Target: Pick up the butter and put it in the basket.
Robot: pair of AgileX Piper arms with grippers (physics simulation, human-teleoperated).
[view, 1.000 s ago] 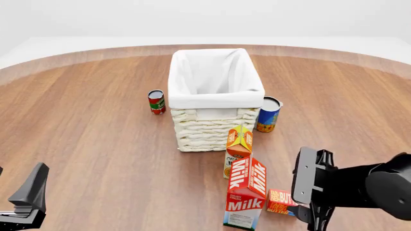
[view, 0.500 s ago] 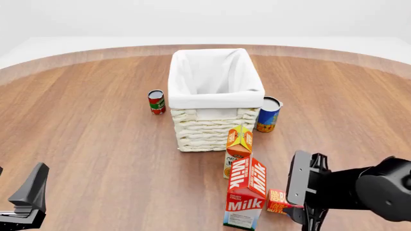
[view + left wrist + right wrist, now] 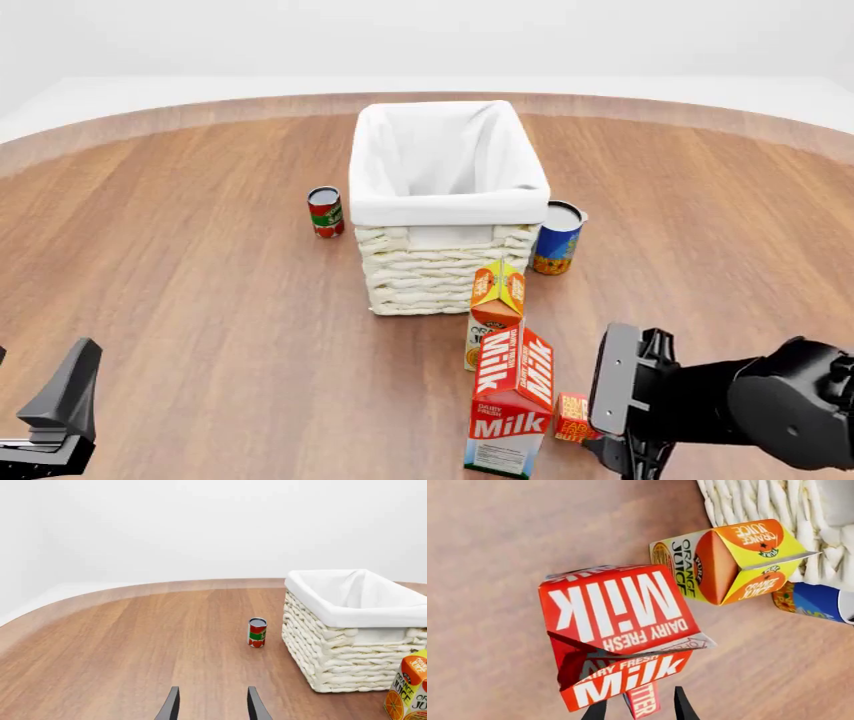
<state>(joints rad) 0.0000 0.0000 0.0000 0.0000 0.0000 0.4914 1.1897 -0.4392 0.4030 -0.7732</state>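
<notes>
Wooden desk (image 3: 200,300), reddish-brown with a curved far edge, under plain white walls.

Right pincer (image 3: 639,711) hangs low beside the milk carton (image 3: 511,405), fingers apart, with the butter (image 3: 643,706) showing between them, lettered "TTER" where visible; contact cannot be told. "Milk" and "DAIRY FRESH" mark the carton just ahead of that pincer; beyond stands the "ORANGE JUICE" carton (image 3: 495,308), then the wicker basket (image 3: 441,262) with white liner. A blue can (image 3: 557,238) and red can (image 3: 324,212) flank the basket. Left pincer (image 3: 212,706) sits well apart, fingers spread around nothing.
</notes>
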